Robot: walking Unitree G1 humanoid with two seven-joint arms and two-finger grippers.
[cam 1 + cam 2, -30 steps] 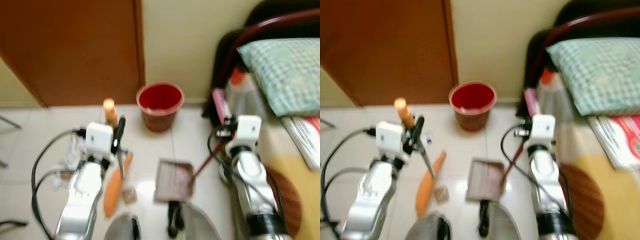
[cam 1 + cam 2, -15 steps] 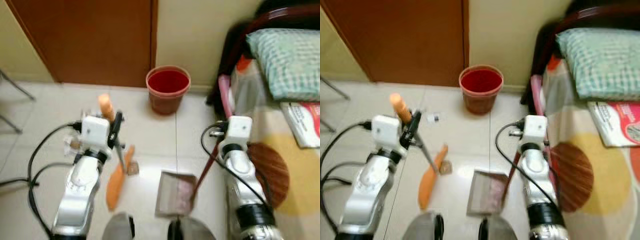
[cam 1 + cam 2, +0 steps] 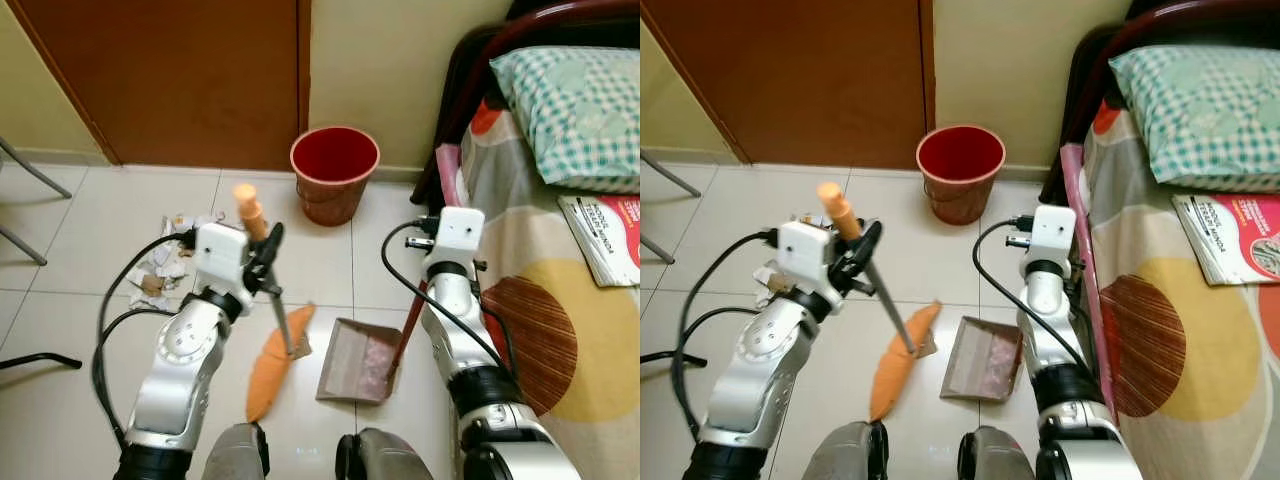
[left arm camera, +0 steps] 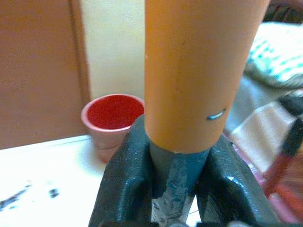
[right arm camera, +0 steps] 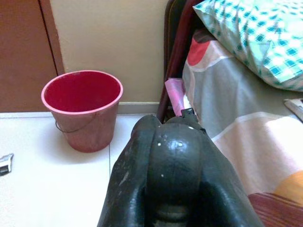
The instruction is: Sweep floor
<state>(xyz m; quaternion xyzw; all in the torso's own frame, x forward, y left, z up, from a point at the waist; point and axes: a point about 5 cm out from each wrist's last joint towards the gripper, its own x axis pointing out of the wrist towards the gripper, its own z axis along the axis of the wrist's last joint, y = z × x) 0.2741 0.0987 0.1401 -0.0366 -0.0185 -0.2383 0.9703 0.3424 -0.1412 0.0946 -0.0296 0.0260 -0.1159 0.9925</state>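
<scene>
Left gripper (image 4: pixel 177 165) is clamped on the broom handle (image 4: pixel 199 71), orange grip end up close in the wrist view; the head view shows its orange broom head (image 3: pixel 272 362) on the tiles beside the dustpan (image 3: pixel 357 361). Right gripper (image 5: pixel 174 156) is pinched tight around the dustpan's red handle (image 3: pixel 409 331), mostly hidden behind the arm. Red bucket (image 3: pixel 335 172) sits by the brown door (image 3: pixel 180 70), paper scraps (image 3: pixel 160 270) lie to the left, bed (image 3: pixel 560 260) is cut off on the right.

I log a red bucket (image 3: pixel 334 172) on the tile floor against the cream wall, beside a brown door (image 3: pixel 170 75). A bed with a checked pillow (image 3: pixel 572 113) and a magazine (image 3: pixel 602 235) sits at right; metal chair legs (image 3: pixel 22 205) at left.
</scene>
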